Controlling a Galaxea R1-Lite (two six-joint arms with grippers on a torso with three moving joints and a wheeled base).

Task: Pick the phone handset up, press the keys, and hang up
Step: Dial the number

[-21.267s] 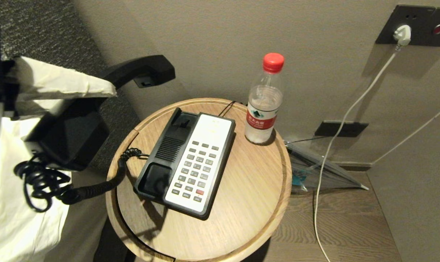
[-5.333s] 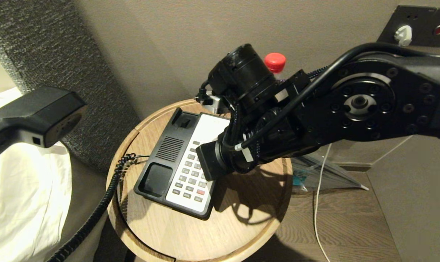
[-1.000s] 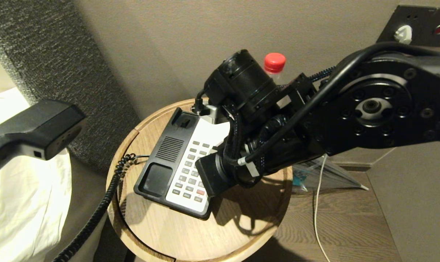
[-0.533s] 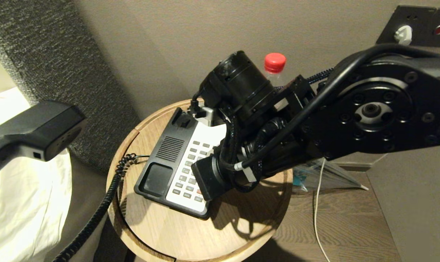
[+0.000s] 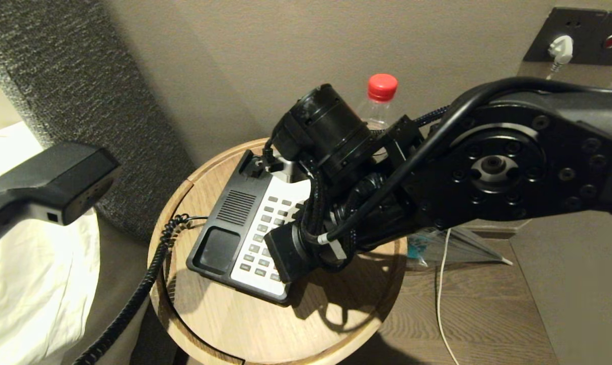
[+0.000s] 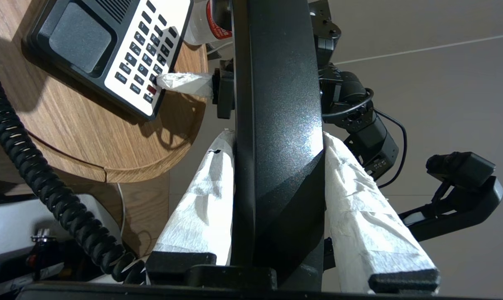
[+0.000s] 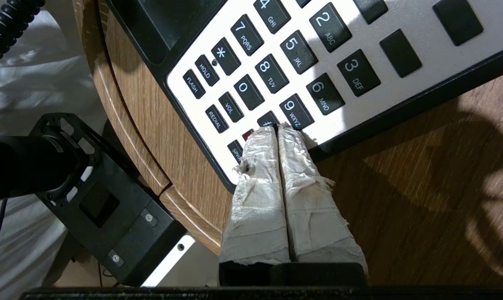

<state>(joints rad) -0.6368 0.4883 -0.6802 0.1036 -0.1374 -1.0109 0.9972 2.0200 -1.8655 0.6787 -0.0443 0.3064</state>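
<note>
**Handset held aloft, closed jaws on the keypad**

The left gripper (image 6: 276, 175) has its paper-wrapped jaws clamped on either side of the phone handset (image 6: 276, 125), one jaw against each flank of the black bar, parted just enough to take its width. The handset (image 5: 42, 177) is held in the air to the left of the worktop (image 5: 235, 314), well apart from the phone base (image 5: 245, 223), above white bedding (image 5: 27, 284). Its coiled cord (image 5: 134, 299) trails from below the jaws up to the edge of the base.

The right gripper (image 7: 278, 127) has its jaws pressed flat together, nothing between them, both wrapped in white tape or paper. The joined tips rest on the keypad at the bottom row, touching the key just beside the 9, which they partly cover; a red key (image 7: 247, 134) sits right at the edge of the tips. In the left wrist view the same white tip (image 6: 168, 80) meets the keypad near that red key.

Around the tips the keys read 2 ABC, 3 DEF, 4 GHI, 5 JKL, 6 MNO, 7 PQRS, 8 TUV, 9 WXYZ, 0 and a star, with FLASH, HOLD, REDIAL and VOL on the small keys farther out. One key beside the jaws shows only "SP".

Behind the right arm stands a water bottle (image 5: 382, 96) with a red cap; a red label shows in the left wrist view, its writing too small to read.
</note>
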